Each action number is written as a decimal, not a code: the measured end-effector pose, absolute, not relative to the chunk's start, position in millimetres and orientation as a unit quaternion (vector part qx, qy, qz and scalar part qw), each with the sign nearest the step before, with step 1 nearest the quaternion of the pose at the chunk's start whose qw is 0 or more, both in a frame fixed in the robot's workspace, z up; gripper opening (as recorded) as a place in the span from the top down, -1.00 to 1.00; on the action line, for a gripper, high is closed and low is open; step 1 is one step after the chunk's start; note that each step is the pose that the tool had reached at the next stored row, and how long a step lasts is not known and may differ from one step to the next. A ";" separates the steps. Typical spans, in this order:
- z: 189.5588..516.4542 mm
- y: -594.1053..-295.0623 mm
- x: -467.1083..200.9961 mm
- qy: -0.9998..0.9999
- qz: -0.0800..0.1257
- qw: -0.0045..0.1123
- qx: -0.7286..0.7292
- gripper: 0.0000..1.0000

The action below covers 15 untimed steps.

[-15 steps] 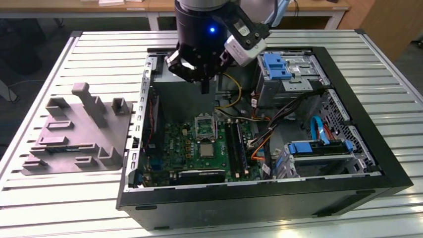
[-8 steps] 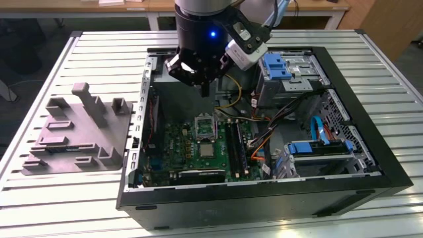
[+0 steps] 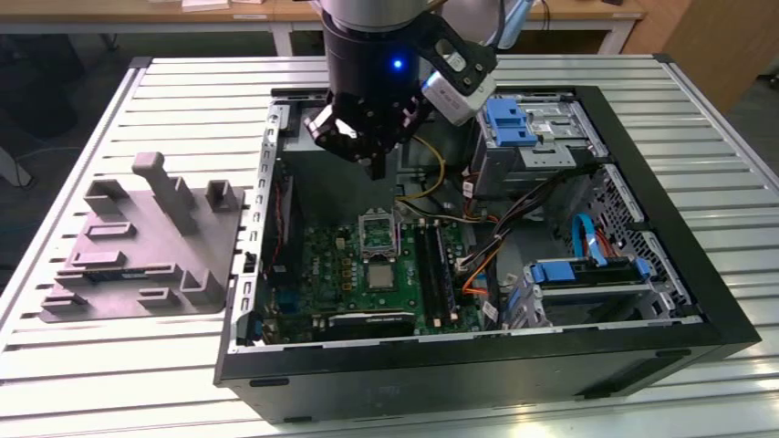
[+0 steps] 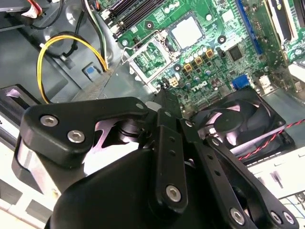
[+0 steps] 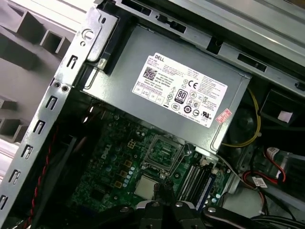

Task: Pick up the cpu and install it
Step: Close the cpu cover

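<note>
The small, square, silver-topped cpu (image 3: pixel 381 276) lies flat, top up, on the green motherboard (image 3: pixel 323 266) beside the silver socket frame (image 3: pixel 378 233). The black gripper (image 3: pixel 378 169) hangs above, fingers pressed together, empty. The first wrist view adds a grey labelled box (image 5: pixel 119 71).

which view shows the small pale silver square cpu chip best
The second wrist view: the small pale silver square cpu chip sits large and unblocked. The first wrist view shows the chip smaller; the exterior view shows it tiny.

1. Even overhead light brightens the table (image 3: pixel 122 365); the case (image 3: pixel 487 370) is dimmer inside.
2. A blue lamp (image 3: pixel 396 64) glows on the arm (image 3: pixel 365 36).
3. In the second wrist view, the black hand (image 4: pixel 167 98) shows pale sheen and the board (image 4: pixel 214 71) is brightly lit.
4. The white label (image 5: pixel 183 93) glares mildly.
</note>
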<state>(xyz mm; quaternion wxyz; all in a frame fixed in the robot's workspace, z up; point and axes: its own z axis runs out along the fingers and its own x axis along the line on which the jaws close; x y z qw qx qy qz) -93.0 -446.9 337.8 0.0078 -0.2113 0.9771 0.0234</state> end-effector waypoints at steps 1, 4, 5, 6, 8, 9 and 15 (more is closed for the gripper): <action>337.8 -446.9 -93.0 0.977 0.023 0.008 -0.212 0.79; 337.7 -446.9 -93.0 0.977 0.023 0.008 -0.212 0.79; 337.7 -446.9 -93.0 0.977 0.023 0.008 -0.212 0.79; 337.7 -446.9 -93.0 0.977 0.023 0.008 -0.212 0.79; 337.7 -446.9 -93.0 0.977 0.023 0.008 -0.212 0.79; 337.7 -446.9 -93.0 0.977 0.023 0.008 -0.212 0.79; 337.6 -446.9 -92.1 0.977 0.024 0.008 -0.212 0.79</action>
